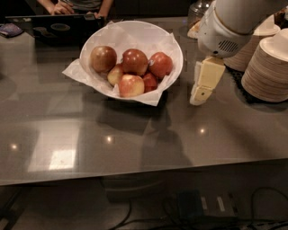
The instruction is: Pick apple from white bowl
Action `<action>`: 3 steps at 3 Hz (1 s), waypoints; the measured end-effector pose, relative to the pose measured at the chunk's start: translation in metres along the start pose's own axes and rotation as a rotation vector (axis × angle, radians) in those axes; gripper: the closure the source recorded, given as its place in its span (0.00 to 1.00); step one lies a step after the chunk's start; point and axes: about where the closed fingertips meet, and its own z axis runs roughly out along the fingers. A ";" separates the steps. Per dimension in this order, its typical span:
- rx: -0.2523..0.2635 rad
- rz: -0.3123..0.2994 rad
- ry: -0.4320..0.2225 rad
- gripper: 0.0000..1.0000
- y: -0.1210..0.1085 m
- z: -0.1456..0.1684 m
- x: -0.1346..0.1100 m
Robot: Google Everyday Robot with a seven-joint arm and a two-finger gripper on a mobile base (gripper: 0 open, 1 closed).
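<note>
The white bowl [176,50], lined with crumpled white paper, stands on the grey table at the upper middle. It holds several apples. The dull brownish-red apple [103,58] lies at the bowl's left side. Two shiny red apples [134,61] sit beside it, and a small pink-yellow apple [131,85] lies in front. My gripper [200,93] hangs from the white arm just right of the bowl, pointing down. It is well above the table and touches nothing.
Stacks of white paper bowls [268,67] stand at the right edge, close behind the arm. A dark laptop [54,28] and a person's hands [63,8] are at the back left. A glass jar [198,11] stands behind the bowl. Cables lie below the table's front edge.
</note>
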 end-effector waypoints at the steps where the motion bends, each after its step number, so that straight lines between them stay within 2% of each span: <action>1: 0.056 -0.028 -0.131 0.00 -0.033 0.020 -0.030; 2: 0.091 -0.061 -0.277 0.00 -0.062 0.031 -0.064; 3: 0.070 -0.066 -0.433 0.00 -0.084 0.042 -0.091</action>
